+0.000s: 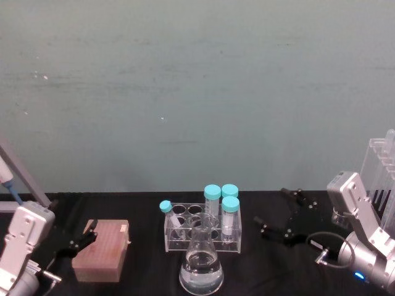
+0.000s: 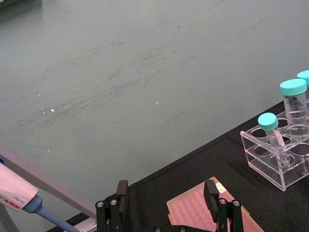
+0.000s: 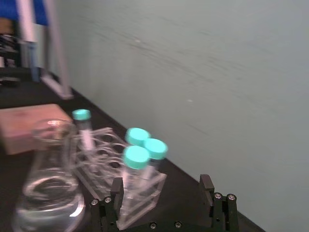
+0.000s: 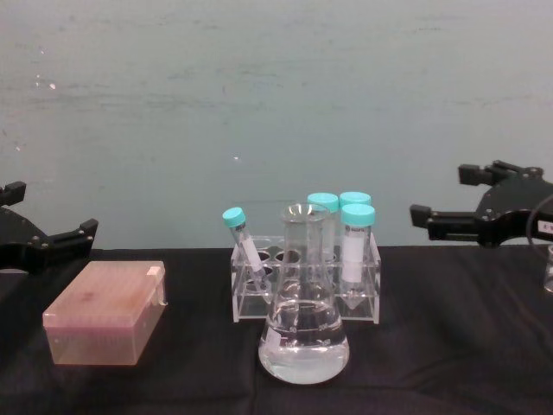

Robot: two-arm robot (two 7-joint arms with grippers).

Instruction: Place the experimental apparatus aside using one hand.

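Black table (image 4: 449, 346): conical flask (image 4: 302, 341), tube rack (image 4: 251, 303) behind it, pink box (image 4: 105, 313) at left.

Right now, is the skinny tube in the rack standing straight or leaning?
Leaning: the skinny tube slants in the clear rack, its cap tipped toward the robot's left.

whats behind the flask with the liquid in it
A clear rack stands just behind the flask, holding four teal-capped tubes, one leaning. From the chest view, the flask covers the rack's lower middle.

Head high, chest low; shared flask (image 1: 201, 271)
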